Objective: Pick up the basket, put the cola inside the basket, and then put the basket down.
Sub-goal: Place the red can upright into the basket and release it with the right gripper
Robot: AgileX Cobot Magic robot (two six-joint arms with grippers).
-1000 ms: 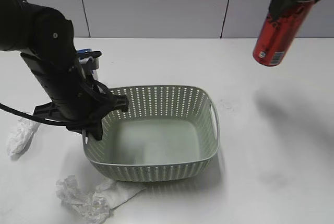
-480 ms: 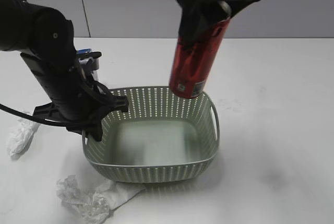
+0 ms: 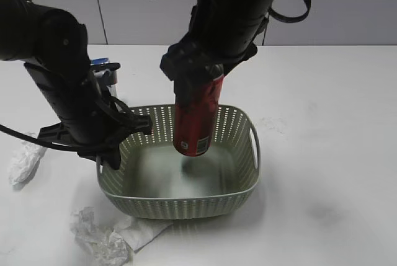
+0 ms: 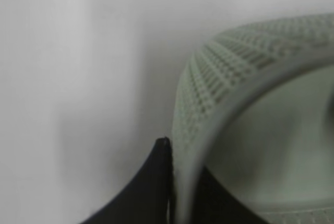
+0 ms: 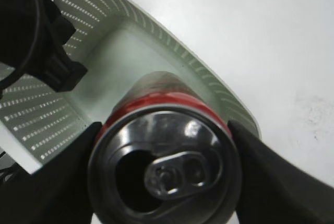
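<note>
The pale green perforated basket [image 3: 239,182] is in the middle of the exterior view. My left gripper [image 3: 115,154] is shut on the basket's left rim; the left wrist view shows the wall [image 4: 209,93] pinched between the black fingers [image 4: 180,182]. My right gripper [image 3: 197,77] is shut on the top of the red cola can [image 3: 195,117] and holds it upright over the basket's inside, its base below the rim level. The right wrist view looks down on the can's silver opened top [image 5: 164,169], between the fingers [image 5: 164,177], with the basket [image 5: 219,91] below.
Crumpled white paper lies at the front left [image 3: 102,238] and at the far left [image 3: 25,160]. A white-and-blue carton [image 3: 105,70] stands behind my left arm. The white table [image 3: 329,173] stretches to the right of the basket.
My right arm has swung from the upper right to the left and down, carrying the cola from beside the table's far right to inside the basket's opening. The left arm and basket have barely moved.
</note>
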